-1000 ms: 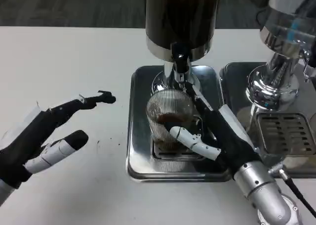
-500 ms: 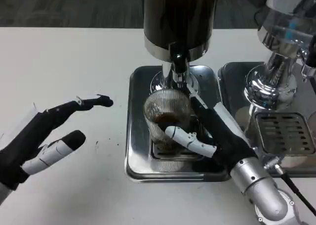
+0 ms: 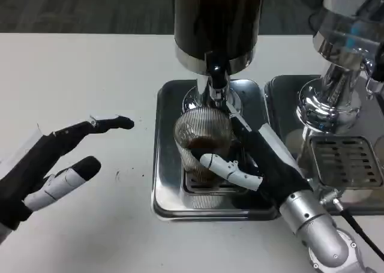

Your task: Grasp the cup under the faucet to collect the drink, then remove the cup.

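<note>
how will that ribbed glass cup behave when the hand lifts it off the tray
The cup looks like rigid clear glass, so probably stiff but breakable. Its ribbed wall should help the right hand avoid slipping. Dark drink fills only the bottom, so it is likely light, with little spill risk if kept upright.

No legible text, label, brand, number or sign appears on any surface, whether on the drink dispenser point(image 3: 219, 21), the ribbed glass cup point(image 3: 203, 142) or the steel drip tray point(image 3: 169, 183).
</note>
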